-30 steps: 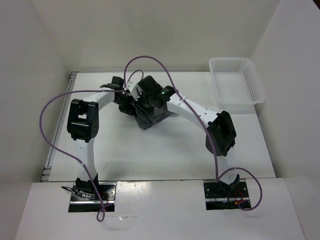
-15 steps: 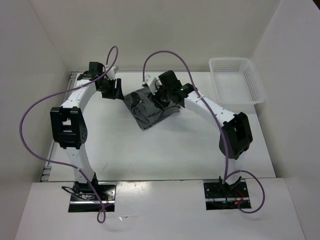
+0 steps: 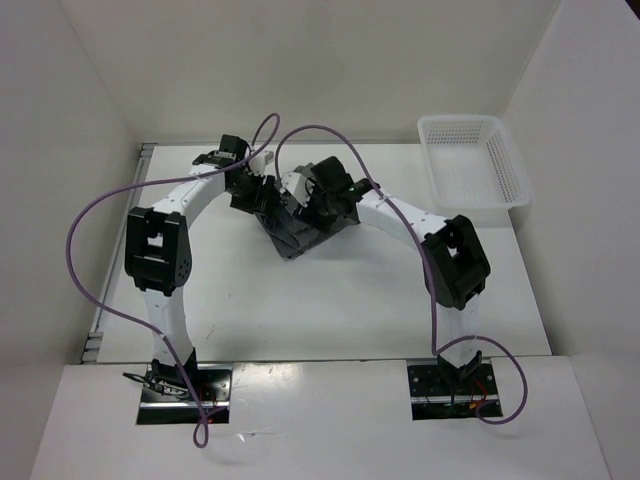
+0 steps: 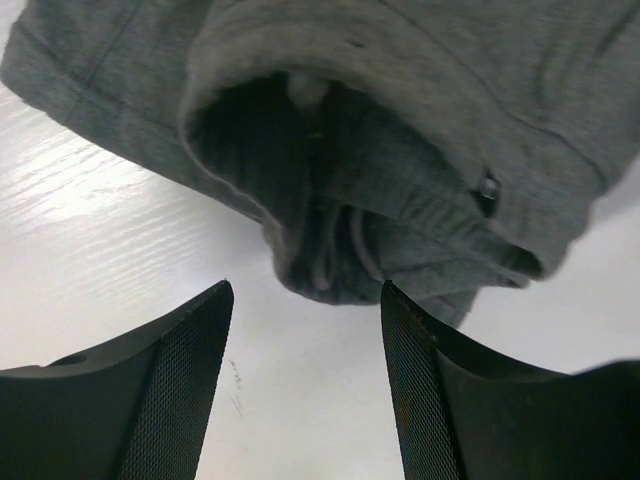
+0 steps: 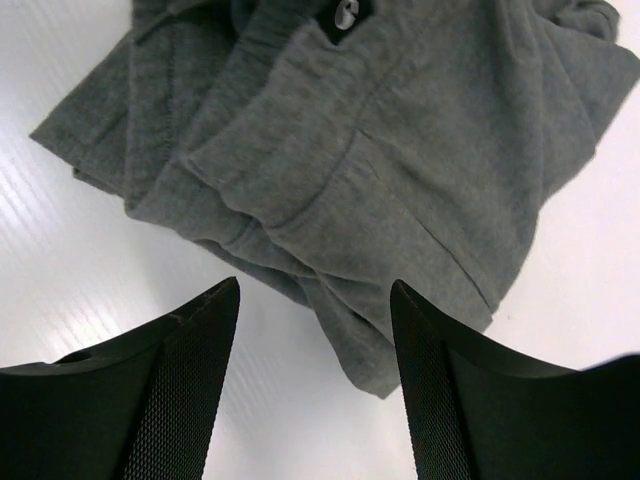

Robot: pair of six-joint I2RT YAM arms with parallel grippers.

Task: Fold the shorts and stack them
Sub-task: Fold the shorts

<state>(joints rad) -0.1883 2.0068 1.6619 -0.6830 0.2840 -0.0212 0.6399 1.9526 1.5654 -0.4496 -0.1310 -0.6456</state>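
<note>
Shorts (image 5: 380,150) lie in a rumpled grey heap toward the back of the desk (image 3: 330,300), well apart from the white mesh basket (image 3: 468,119) at the back right. Half a second ago my left arm had swung out toward the back-left corner, clear of the cloth. Now it is back in, and my left fingers (image 4: 400,320) hover spread just short of the waistband (image 4: 430,230), where the drawstring (image 4: 355,245) loops inside an open fold. My right fingers (image 5: 215,320) are spread too, over the hem side of the heap. Neither pair pinches anything. I judge the fold is not yet made, since the fabric is bunched rather than flat. Both arms closing in again looks like lining up a fresh grab to spread it out.
</note>
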